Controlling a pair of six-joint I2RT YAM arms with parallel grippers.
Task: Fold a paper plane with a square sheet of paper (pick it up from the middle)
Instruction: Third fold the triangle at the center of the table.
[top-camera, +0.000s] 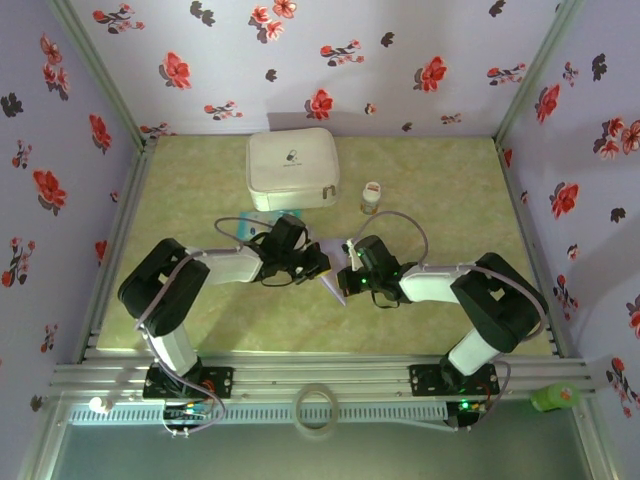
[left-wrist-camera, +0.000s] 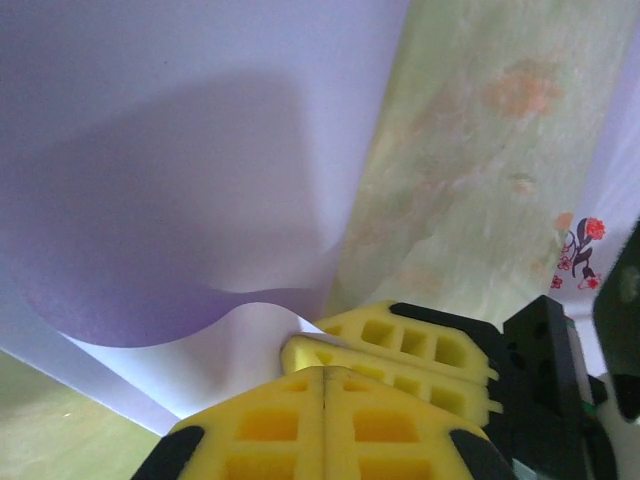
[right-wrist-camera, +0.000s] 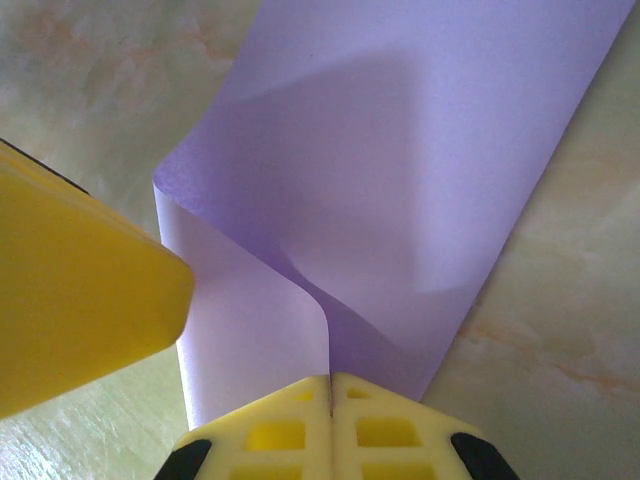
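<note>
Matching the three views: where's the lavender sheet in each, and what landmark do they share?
Top external: lavender sheet mid-table, between the left pincer and right pincer.
Left wrist: sheet upper left, curling down toward the yellow fingertips at the bottom.
Right wrist: sheet centre, running from top right down into the shut right pincer.
Shared landmark: green marbled tabletop bordering the sheet in all three.

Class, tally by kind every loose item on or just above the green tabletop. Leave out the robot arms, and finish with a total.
Zip case: 1
Small jar: 1
Printed packet: 1
Paper sheet: 1
Total: 4
</note>
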